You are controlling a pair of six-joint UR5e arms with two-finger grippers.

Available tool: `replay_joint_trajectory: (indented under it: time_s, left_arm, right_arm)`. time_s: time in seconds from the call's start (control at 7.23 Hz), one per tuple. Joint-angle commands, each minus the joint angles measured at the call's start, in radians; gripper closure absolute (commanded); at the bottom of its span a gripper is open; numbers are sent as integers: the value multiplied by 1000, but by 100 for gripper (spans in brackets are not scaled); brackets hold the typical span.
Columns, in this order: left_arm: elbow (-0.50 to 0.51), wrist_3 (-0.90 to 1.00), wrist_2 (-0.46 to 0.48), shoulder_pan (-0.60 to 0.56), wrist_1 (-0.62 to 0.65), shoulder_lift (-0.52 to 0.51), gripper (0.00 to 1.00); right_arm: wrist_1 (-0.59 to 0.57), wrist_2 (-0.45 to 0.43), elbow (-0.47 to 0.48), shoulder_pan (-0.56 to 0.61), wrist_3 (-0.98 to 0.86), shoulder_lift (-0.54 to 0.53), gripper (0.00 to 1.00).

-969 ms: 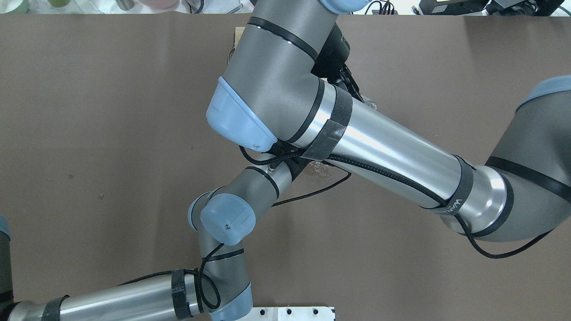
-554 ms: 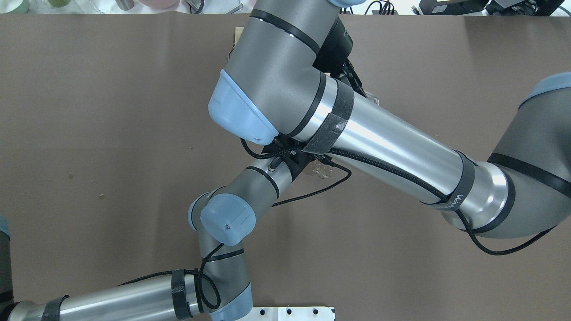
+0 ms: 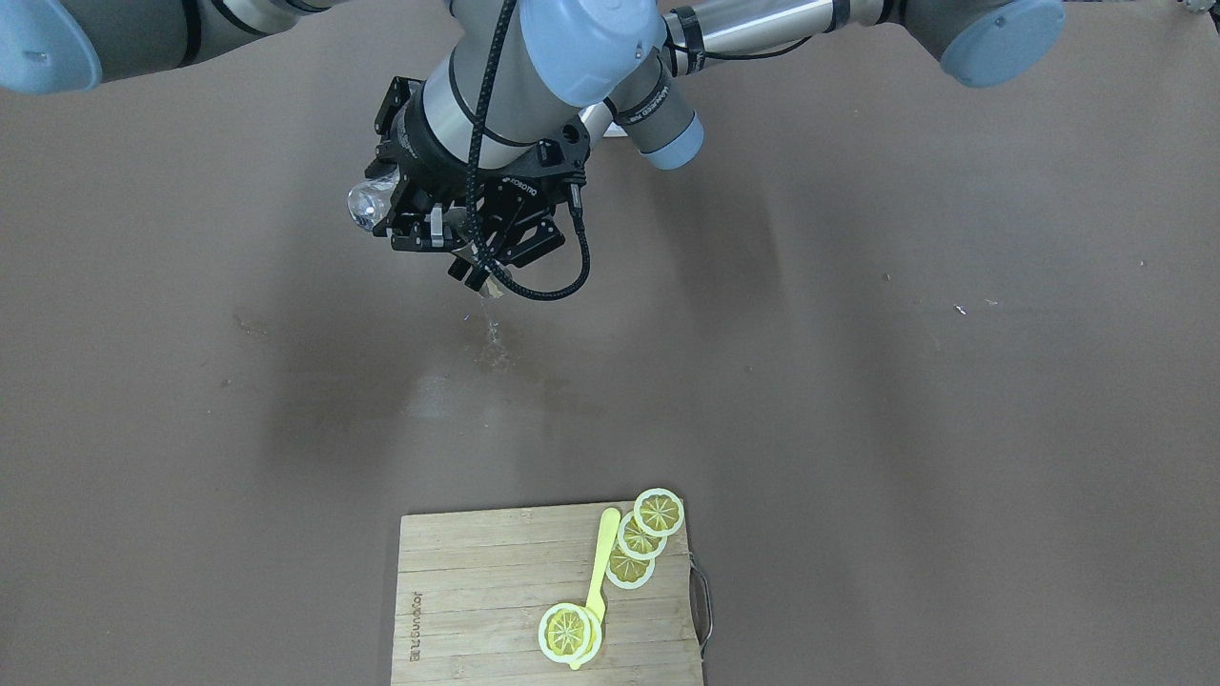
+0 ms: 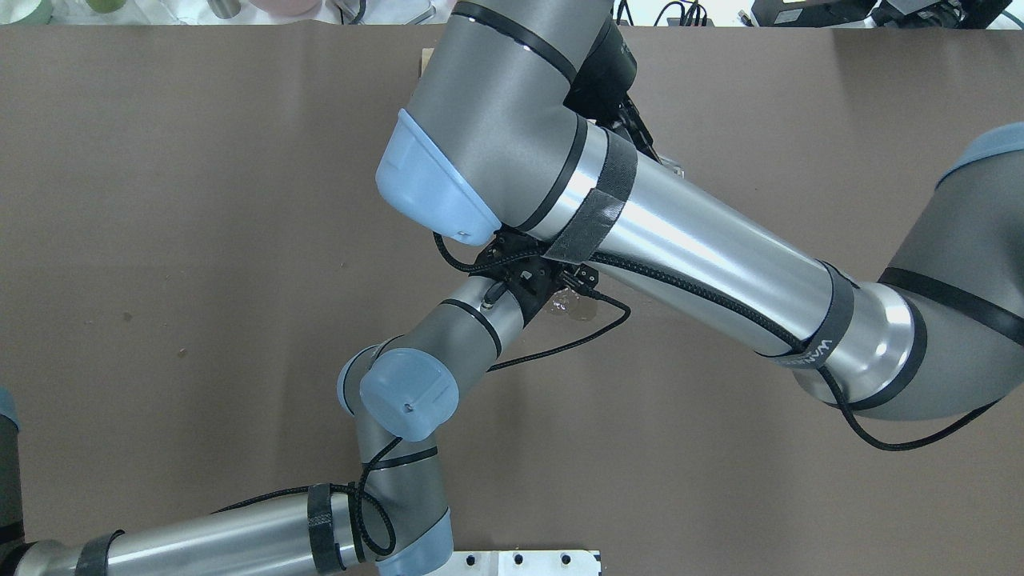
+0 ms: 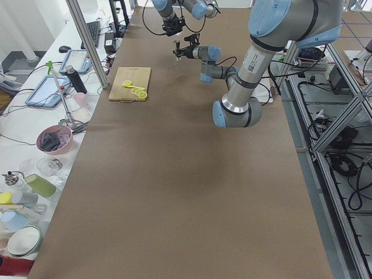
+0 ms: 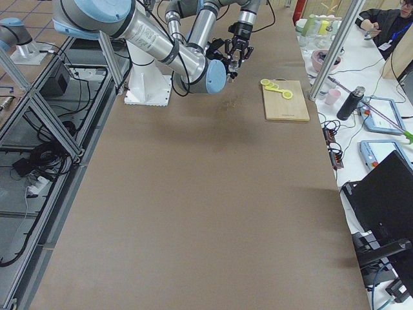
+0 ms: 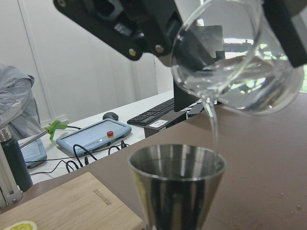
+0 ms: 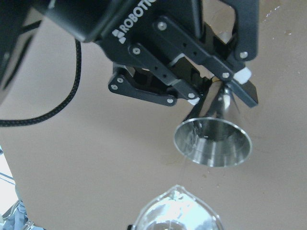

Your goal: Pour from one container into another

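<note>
My right gripper (image 3: 400,217) is shut on a clear glass beaker (image 7: 240,67), tipped so a thin stream of water runs from its lip. The stream falls into a metal jigger (image 7: 177,187), which stands upright just below the lip. My left gripper (image 8: 223,93) is shut on the jigger's (image 8: 213,141) narrow waist. In the right wrist view the beaker's spout (image 8: 177,213) hangs near the jigger's open mouth. Both are held above the brown table, near its middle. In the overhead view the right arm hides the beaker.
A wet patch (image 3: 496,357) lies on the table under the jigger. A wooden cutting board (image 3: 477,610) with lemon slices (image 3: 658,512) and a yellow stirrer (image 3: 602,553) sits at the operators' edge. A side bench holds bowls and cups (image 5: 55,139).
The right arm has shifted slightly toward the far edge, uncovering more of the left gripper in the overhead view. The left arm has not moved.
</note>
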Motion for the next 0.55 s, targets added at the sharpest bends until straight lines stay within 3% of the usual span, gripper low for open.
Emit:
replay_joint_trajectory:
  time_s: [0.0, 0.42]
  left_arm:
    - [0, 0, 0, 0, 0, 0, 100]
    - [0, 0, 0, -1, 0, 0, 100]
  right_arm:
    - [36, 15, 7, 25, -29, 1, 100]
    - [121, 78, 45, 57, -27, -27, 100]
